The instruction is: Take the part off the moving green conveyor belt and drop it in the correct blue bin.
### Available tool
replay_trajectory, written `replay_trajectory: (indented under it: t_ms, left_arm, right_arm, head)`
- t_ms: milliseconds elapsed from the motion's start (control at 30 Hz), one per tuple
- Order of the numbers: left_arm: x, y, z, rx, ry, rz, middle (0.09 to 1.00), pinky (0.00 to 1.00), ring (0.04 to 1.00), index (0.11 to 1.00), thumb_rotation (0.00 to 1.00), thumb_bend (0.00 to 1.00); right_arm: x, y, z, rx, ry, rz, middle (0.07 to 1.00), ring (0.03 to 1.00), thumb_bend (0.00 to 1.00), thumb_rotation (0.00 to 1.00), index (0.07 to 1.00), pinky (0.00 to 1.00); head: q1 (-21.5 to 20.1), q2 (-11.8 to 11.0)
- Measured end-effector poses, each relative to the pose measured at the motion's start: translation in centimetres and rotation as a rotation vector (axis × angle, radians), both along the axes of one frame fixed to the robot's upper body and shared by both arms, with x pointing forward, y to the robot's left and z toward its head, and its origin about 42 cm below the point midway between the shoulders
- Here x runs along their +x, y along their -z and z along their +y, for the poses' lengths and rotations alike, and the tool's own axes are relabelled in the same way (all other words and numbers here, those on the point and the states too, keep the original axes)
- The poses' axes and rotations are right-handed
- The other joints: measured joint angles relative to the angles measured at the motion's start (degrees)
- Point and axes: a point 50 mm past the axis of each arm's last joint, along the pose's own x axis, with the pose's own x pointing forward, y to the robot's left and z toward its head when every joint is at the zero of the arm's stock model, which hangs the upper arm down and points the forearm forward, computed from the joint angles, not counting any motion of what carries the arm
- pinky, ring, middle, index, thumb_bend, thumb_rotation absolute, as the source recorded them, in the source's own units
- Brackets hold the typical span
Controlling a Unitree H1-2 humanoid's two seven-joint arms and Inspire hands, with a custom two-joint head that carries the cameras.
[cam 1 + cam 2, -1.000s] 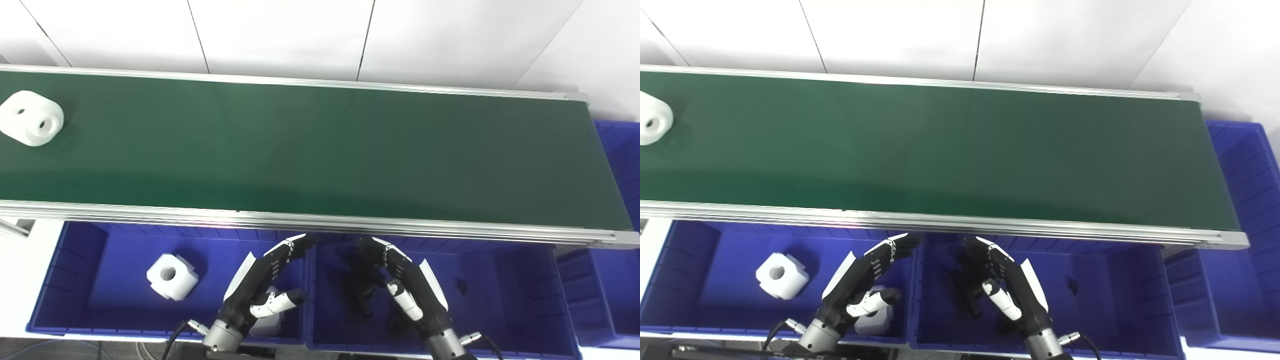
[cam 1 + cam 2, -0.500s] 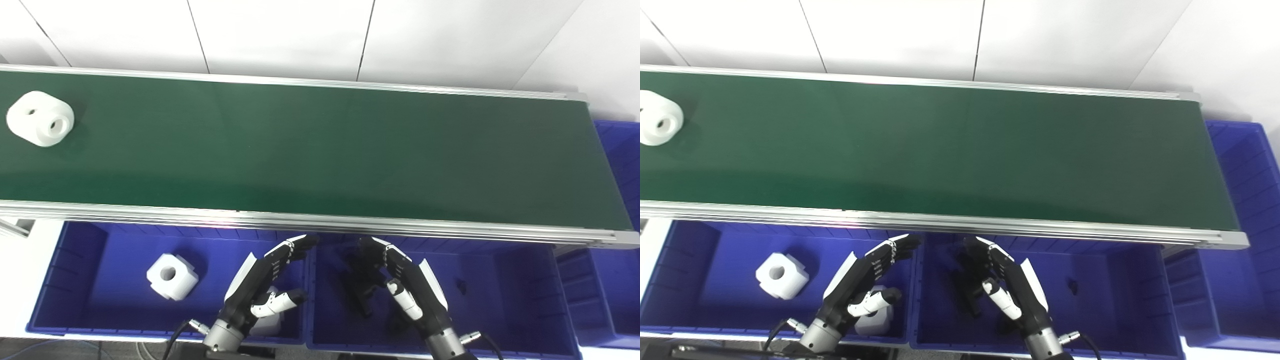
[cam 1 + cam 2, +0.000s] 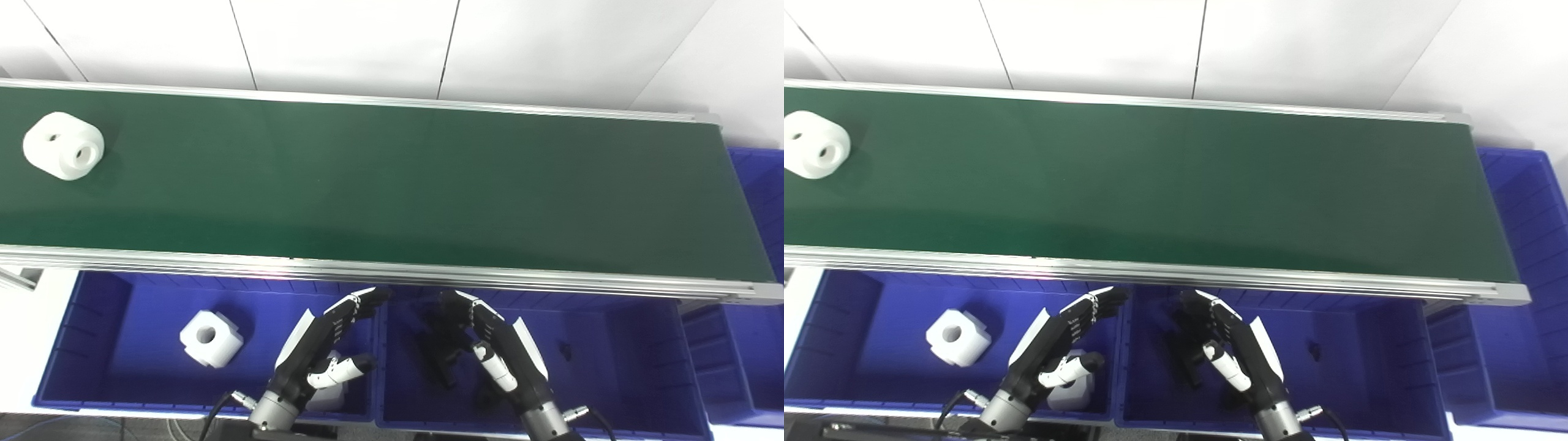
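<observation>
Part: a white block (image 3: pixel 63 145) with two holes lies on the green conveyor belt (image 3: pixel 392 184), near its far left end.
Left robot hand (image 3: pixel 321 343): empty, fingers spread, above the left blue bin (image 3: pixel 92 343).
Right robot hand (image 3: pixel 499 349): empty, fingers spread, above the middle blue bin (image 3: pixel 637 355).
Left bin contents: a white notched block (image 3: pixel 210 337).

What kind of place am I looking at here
Most likely a parts-sorting station: a green conveyor belt carries a white part, with blue bins along its near edge.

White part (image 3: pixel 64 146), green belt (image 3: pixel 392 184) (plain), blue bins (image 3: pixel 104 343)
</observation>
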Motion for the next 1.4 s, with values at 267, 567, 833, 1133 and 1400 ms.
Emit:
replay_trajectory:
  t_ms: [267,567,833,1133,1400]
  left_arm:
    - [0.0,0.0,-0.03,0.0,0.001,0.0,0.853,0.85,0.876,0.809,0.73,0.87]
    - [-0.01,0.03,-0.06,-0.001,0.0,0.001,0.853,0.85,0.872,0.808,0.72,0.88]
    - [-0.01,0.03,-0.06,-0.002,-0.001,0.001,0.854,0.86,0.876,0.811,0.73,0.88]
    - [-0.03,0.07,0.1,0.002,0.001,0.002,0.853,0.86,0.878,0.81,0.74,0.88]
    - [-0.03,0.12,0.22,-0.014,-0.01,0.007,0.846,0.86,0.874,0.802,0.73,0.88]
  right_arm:
    - [0.01,0.0,-0.03,-0.001,0.002,-0.001,0.811,0.807,0.85,0.98,0.798,0.78]
    - [0.01,0.0,-0.03,-0.001,0.002,-0.001,0.809,0.805,0.85,0.98,0.796,0.78]
    - [0.0,0.0,-0.01,0.0,0.002,0.0,0.81,0.808,0.86,0.97,0.798,0.78]
    - [-0.04,0.12,0.1,0.0,-0.004,0.004,0.804,0.797,0.85,0.95,0.794,0.76]
    - [-0.05,0.13,0.3,0.005,-0.005,0.006,0.797,0.789,0.84,0.94,0.791,0.76]
  head:
    - [0.1,-0.1]
    - [0.0,-0.2]
    - [-0.7,-0.2]
    - [-1.8,-0.5]
    - [-2.8,-0.6]
